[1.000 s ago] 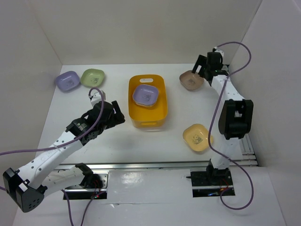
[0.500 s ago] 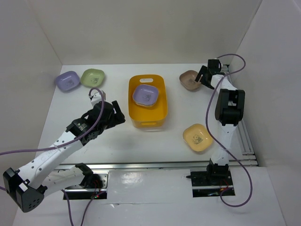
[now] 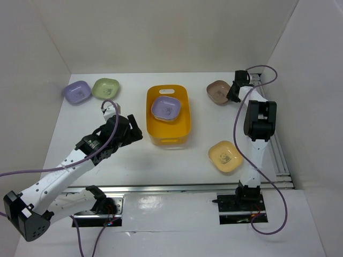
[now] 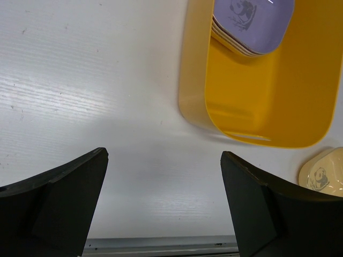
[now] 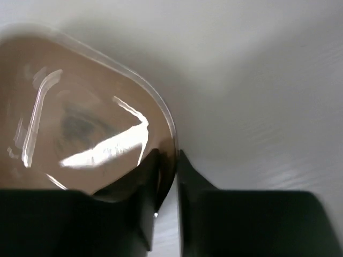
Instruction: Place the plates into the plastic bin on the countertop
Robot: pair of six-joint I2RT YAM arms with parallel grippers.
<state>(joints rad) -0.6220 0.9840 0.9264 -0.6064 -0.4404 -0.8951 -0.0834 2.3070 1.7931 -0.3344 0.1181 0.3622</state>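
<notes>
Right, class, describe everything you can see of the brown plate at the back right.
The brown plate is a small, shallow, rounded-square dish. It is glossy like plastic, with glare streaks and a blurred dark motif at its centre. It is right way up at the far right of the countertop, outside the plastic bin. The right tool pinches its rim, one finger inside and one outside. Whether it rests on the surface cannot be told.

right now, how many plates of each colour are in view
lilac plates: 2
green plate: 1
brown plate: 1
pale yellow plate: 1
total: 5, plus edges of others stacked under the lilac one in the plastic bin, not countable
</notes>
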